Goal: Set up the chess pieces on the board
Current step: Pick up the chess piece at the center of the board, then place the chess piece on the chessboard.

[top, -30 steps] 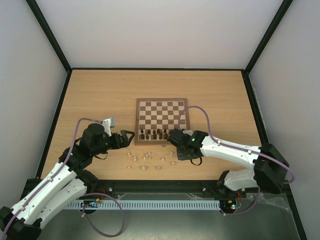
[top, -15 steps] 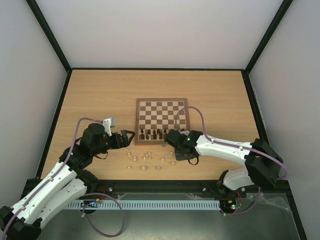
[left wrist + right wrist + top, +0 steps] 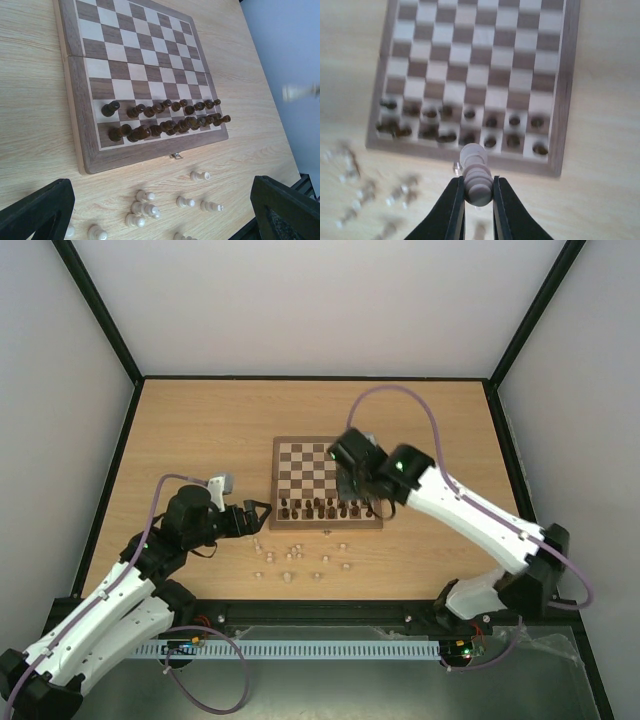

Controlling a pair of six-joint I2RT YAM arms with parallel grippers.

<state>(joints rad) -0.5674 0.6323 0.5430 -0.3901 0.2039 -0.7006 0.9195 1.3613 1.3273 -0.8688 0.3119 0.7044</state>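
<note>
One pale piece [image 3: 474, 172] between tight right jaws; left jaws wide, empty; two dark rows [image 3: 167, 125] on board [image 3: 77, 100]

A light wood-grain table top [image 3: 200, 430] fills the middle of the overhead view. Thin black metal frame bars [image 3: 310, 377] edge it at 9, 12 and 3 o'clock and rise from its far corners toward 11 and 1 o'clock. Plain white walls [image 3: 320, 300] close it in on those three sides. Small dark brown wooden chess pieces [image 3: 318, 508] stand upright in two straight, close rows just toward 6 o'clock of the table's middle. In the left wrist view, the piece at one row's 9 o'clock end stands apart from its neighbours. At 6 o'clock, past the table's near edge, a long white slotted plastic strip [image 3: 330, 650] runs side to side above a dull grey metal sheet [image 3: 400, 690].
</note>
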